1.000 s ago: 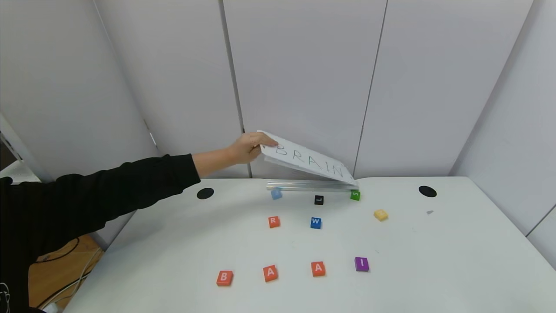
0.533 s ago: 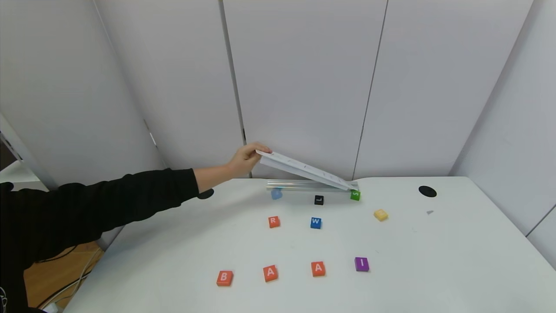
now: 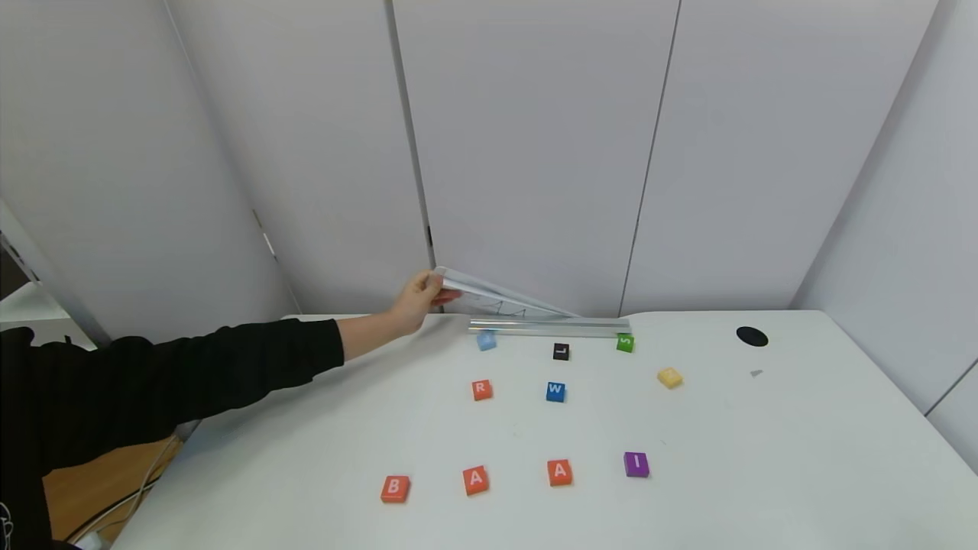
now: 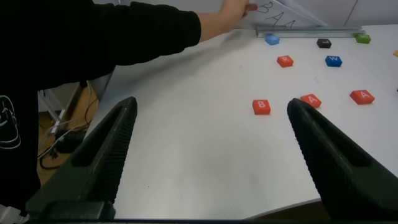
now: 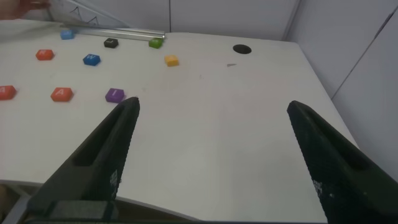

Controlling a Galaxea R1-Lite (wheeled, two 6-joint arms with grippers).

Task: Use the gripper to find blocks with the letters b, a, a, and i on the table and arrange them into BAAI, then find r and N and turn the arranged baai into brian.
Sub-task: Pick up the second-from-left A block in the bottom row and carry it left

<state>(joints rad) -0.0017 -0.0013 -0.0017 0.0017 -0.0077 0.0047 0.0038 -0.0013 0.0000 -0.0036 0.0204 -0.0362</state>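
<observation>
Head view gives me the large white smooth table [image 3: 764, 458] with four flat square blocks in a near row: orange-red B [image 3: 395, 488], orange-red A [image 3: 475, 480], a second orange-red A [image 3: 559, 471] and purple I [image 3: 636, 464], each apart from its neighbour. Farther back lie the orange-red R tile [image 3: 481, 389], a blue W tile [image 3: 555, 391] and the yellow N tile [image 3: 669, 377]. A person's hand [image 3: 416, 299] holds a white sheet of paper [image 3: 497, 298] over a metal rail [image 3: 550, 327]. My left gripper [image 4: 208, 155] and right gripper [image 5: 211, 155] hang spread wide and hold nothing, short of the table's near edge.
</observation>
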